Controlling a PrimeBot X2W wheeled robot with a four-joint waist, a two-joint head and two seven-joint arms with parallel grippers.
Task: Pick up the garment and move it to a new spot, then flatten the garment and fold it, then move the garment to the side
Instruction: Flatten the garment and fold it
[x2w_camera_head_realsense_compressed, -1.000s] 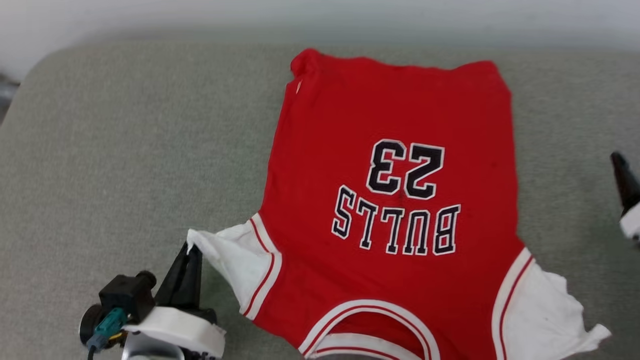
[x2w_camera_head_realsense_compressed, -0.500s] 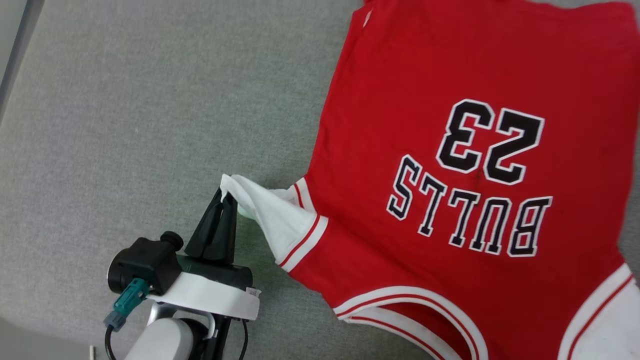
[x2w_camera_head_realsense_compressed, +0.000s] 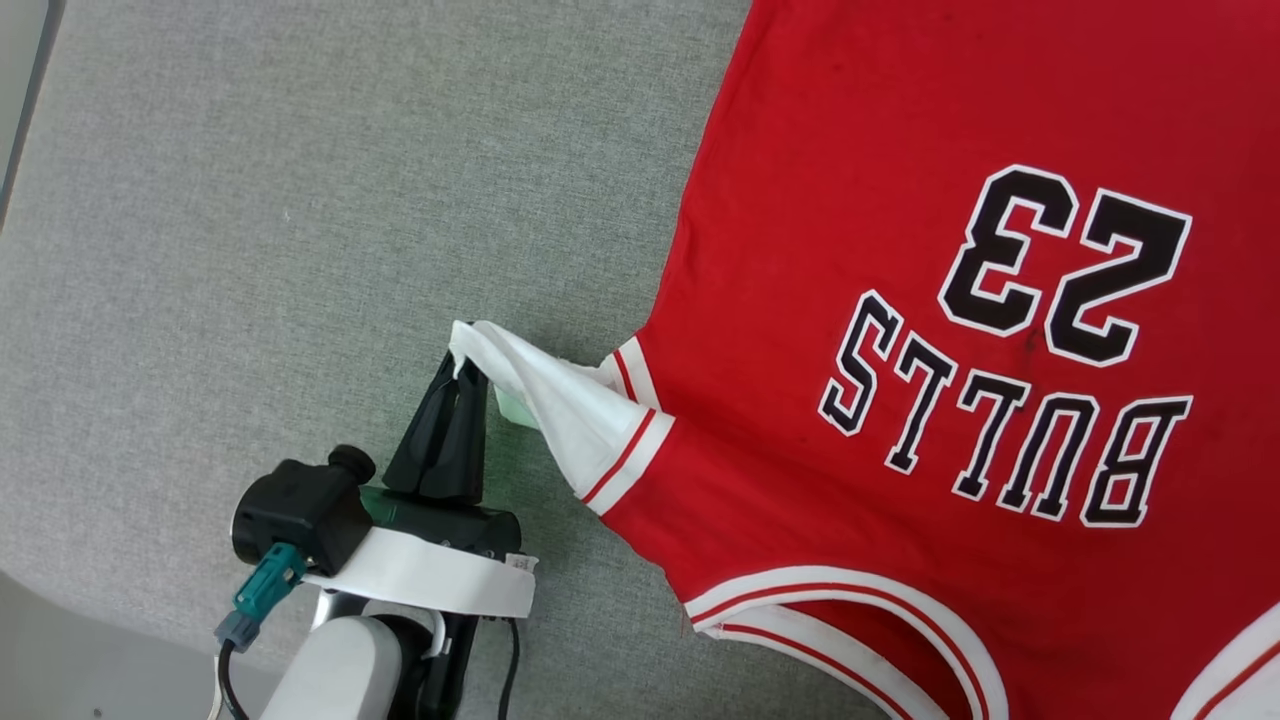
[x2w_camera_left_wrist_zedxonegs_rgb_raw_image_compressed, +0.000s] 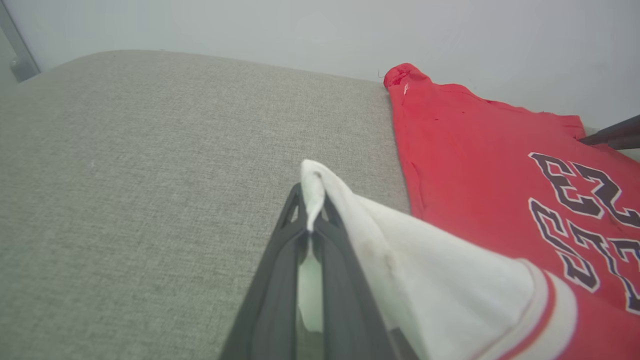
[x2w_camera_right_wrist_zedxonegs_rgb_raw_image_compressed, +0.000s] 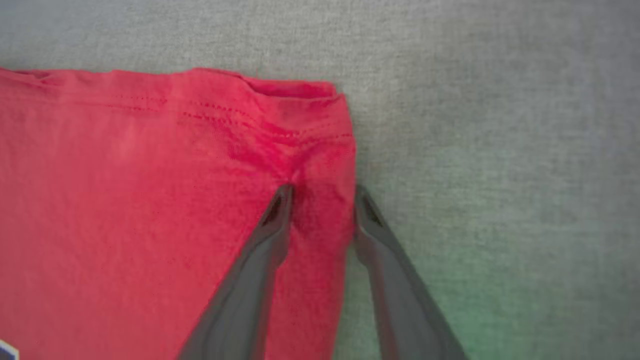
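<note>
Right wrist view: right claw, half open, now closing astride the garment's 1 o'clock hem corner; left claw still pinching white sleeve at 8 o'clock; garment lying spread on worktop, awaiting flattening pull

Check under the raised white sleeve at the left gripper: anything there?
The left gripper pinches the tip of the white sleeve of the garment, tenting it off the grey cushion. Beneath the raised edge, shadowed cushion shows; farther under, the fabric hides it.
</note>
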